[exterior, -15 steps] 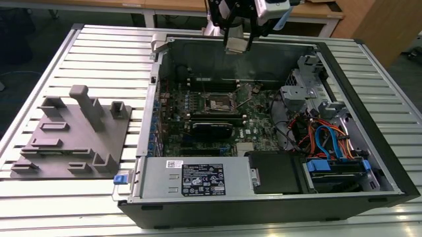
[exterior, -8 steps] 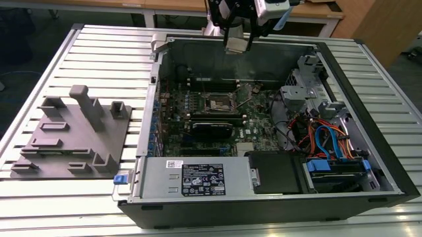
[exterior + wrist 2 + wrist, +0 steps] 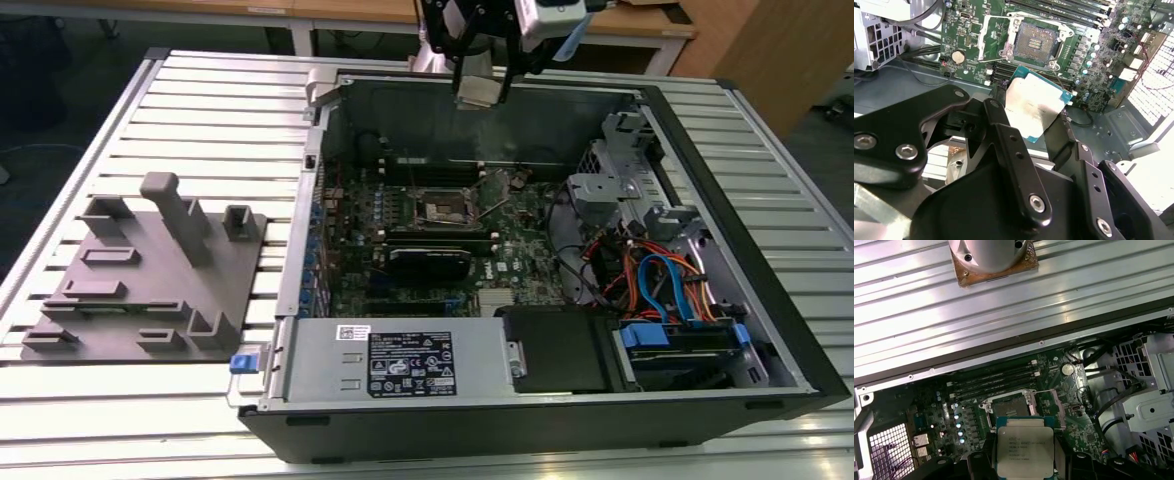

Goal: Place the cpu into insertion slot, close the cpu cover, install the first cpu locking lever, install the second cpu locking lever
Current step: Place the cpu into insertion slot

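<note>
My gripper (image 3: 1030, 116) is shut on the cpu (image 3: 1035, 104), a flat square chip with a dull silver top and a green-blue edge. Black fingers (image 3: 1004, 131) press on two opposite sides of it. In the first wrist view the cpu (image 3: 1025, 446) hangs above the motherboard, just short of the insertion slot (image 3: 1009, 405). The insertion slot (image 3: 1037, 41) lies uncovered, its dark contact field showing inside a silver rim. The cpu cover (image 3: 1053, 404) stands swung open beside it. In the exterior view the gripper (image 3: 479, 95) hovers high over the open computer case, above the insertion slot (image 3: 447, 207).
The open black computer case (image 3: 747, 300) lies on a slatted aluminium table (image 3: 200, 110). A black card (image 3: 427, 262) sits below the slot, and a power supply (image 3: 400, 362) lies at the near side. Drive cages and coloured cables (image 3: 661, 280) fill the exterior view's right. A grey fixture block (image 3: 147, 270) stands at the left.
</note>
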`<state>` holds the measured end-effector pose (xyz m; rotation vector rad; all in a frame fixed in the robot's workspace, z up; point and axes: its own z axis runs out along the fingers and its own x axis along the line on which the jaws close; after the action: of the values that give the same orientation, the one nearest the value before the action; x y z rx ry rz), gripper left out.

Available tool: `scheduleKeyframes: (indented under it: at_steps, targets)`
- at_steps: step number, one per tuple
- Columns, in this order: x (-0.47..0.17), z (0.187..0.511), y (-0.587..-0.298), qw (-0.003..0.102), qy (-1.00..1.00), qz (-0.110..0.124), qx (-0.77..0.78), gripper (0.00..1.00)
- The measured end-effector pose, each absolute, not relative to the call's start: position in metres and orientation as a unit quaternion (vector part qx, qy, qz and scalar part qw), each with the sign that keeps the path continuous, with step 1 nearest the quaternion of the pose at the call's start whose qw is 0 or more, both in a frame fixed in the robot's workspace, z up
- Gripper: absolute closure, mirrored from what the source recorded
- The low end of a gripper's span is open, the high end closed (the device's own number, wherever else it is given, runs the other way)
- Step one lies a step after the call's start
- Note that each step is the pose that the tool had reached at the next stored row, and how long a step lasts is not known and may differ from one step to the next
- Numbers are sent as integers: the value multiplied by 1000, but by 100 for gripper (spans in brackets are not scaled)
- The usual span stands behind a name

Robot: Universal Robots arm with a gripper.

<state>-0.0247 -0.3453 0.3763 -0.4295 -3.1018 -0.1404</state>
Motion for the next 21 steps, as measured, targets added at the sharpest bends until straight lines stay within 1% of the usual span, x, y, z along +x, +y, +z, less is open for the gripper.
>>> scheduleKeyframes:
  at_steps: [12, 21]
  targets:
    - [-25, 375, -345, 1, -980, -45, -196, 46]
    - [-25, 375, -348, 0, -976, -45, -211, 46]
